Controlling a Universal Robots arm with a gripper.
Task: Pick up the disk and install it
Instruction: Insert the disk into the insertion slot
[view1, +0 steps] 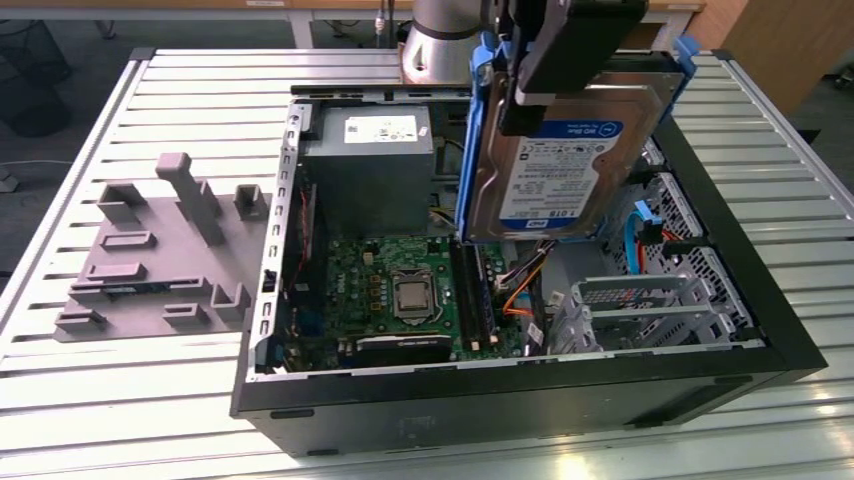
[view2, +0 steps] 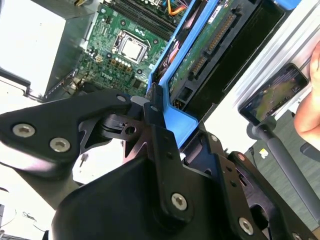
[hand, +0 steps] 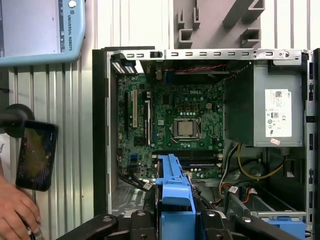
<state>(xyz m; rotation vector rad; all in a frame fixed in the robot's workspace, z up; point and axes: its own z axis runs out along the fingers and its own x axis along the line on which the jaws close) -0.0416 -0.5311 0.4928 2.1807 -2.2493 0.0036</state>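
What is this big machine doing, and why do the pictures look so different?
It is a robot arm. Its black fingers pinch the disk, a silver computer part in a blue frame, in the air above an open computer case. Inside are a green circuit board and a grey box. The case lies on a metal table, beside a grey tray of holders. One picture comes from a camera standing off the arm; the other two come from cameras riding on the arm. A person's hand shows beside a phone.
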